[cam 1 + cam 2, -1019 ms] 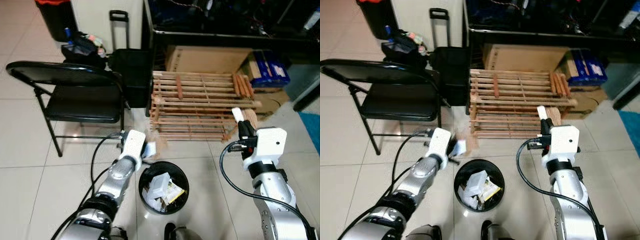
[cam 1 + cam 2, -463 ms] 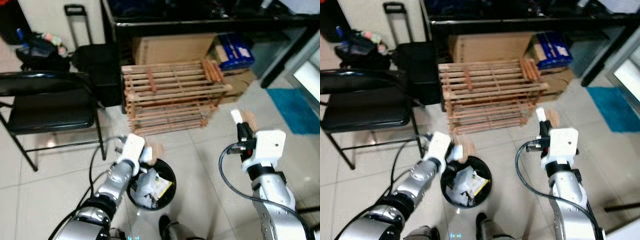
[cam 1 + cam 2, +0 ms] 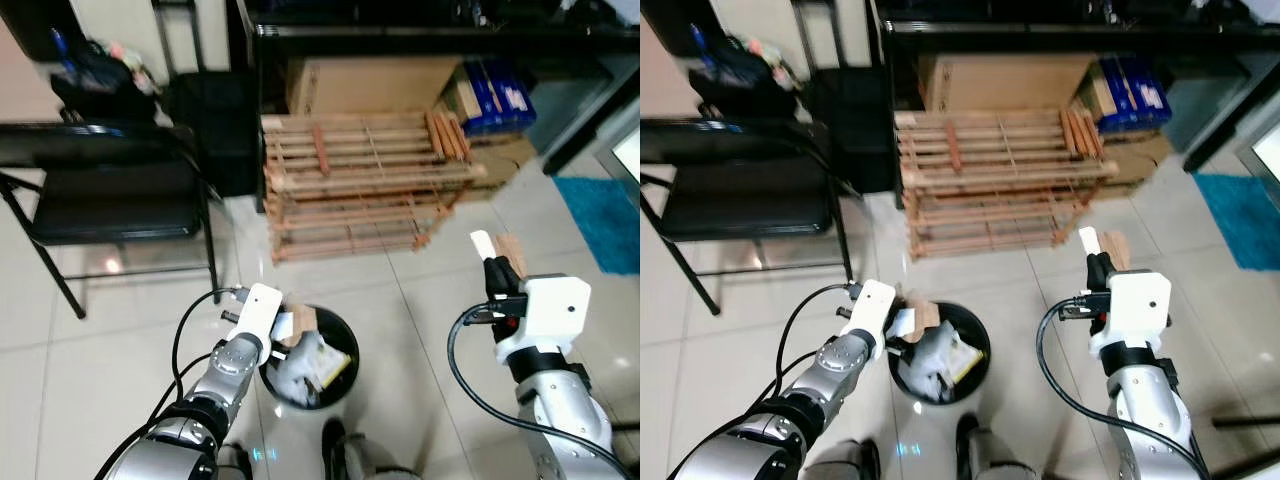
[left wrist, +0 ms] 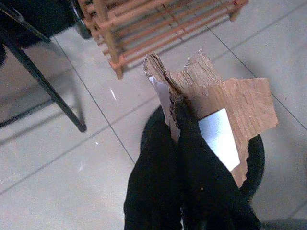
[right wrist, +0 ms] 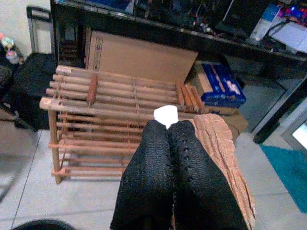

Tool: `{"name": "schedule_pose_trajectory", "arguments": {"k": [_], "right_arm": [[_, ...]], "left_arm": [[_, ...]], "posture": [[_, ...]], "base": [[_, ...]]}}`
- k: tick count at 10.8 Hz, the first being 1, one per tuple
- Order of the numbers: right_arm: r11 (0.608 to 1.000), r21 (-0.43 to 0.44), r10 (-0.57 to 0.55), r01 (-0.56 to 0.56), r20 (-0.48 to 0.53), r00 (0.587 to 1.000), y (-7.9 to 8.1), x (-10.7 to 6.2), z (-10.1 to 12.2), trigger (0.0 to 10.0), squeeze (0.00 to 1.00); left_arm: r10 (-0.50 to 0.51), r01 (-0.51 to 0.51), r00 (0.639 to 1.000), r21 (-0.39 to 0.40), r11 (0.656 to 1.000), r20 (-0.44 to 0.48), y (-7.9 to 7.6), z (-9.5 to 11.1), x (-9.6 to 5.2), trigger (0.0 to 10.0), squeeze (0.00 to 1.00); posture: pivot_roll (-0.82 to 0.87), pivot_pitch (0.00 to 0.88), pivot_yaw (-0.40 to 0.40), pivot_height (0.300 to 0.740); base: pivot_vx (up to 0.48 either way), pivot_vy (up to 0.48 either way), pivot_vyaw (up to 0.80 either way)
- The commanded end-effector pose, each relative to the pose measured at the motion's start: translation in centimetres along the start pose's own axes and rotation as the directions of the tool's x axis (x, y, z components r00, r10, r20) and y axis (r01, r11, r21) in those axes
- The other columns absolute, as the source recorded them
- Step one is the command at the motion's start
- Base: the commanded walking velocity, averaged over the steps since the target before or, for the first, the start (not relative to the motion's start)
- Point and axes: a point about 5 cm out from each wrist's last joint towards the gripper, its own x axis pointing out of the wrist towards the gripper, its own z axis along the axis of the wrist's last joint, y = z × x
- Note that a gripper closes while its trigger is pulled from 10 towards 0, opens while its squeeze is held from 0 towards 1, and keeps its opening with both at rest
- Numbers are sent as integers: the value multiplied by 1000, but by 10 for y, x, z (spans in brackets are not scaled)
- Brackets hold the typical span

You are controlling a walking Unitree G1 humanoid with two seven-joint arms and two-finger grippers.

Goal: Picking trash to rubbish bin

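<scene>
Floor: you see pale shiny floor tiles (image 3: 90,340).
Bin: the round black rubbish bin (image 3: 335,325) stands on the tiles, full of paper bits.
Rack: the low wooden slat rack (image 3: 365,185) stands behind it.
Chair: your black folding chair (image 3: 110,200) stands on the left.
Mat: a blue mat (image 3: 605,215) lies at the right edge.

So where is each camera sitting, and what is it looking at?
Left eye, right eye: on the head, looking down at the bin, wooden rack, chair and both silver arms.
Left wrist: along the left gripper, shut on torn cardboard over the bin.
Right wrist: along the right gripper, shut on a cardboard scrap, facing the rack.
All four share the rack.
</scene>
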Motion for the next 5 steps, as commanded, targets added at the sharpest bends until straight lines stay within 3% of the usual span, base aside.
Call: {"name": "schedule_pose_trajectory", "arguments": {"k": [1, 5], "right_arm": [[1000, -23, -21, 21, -18, 1000, -5, -9, 3, 10000, 0], [998, -44, -50, 48, -48, 998, -12, -27, 9, 10000, 0]], "left_arm": [[-10, 10, 999, 1, 1000, -39, -9, -8, -1, 10000, 0], [14, -15, 998, -5, 1000, -65, -11, -16, -3, 10000, 0]], "posture": [[-47, 299, -144, 740], [-104, 317, -163, 740]], "base": [[0, 0, 0], [0, 0, 0]]}}
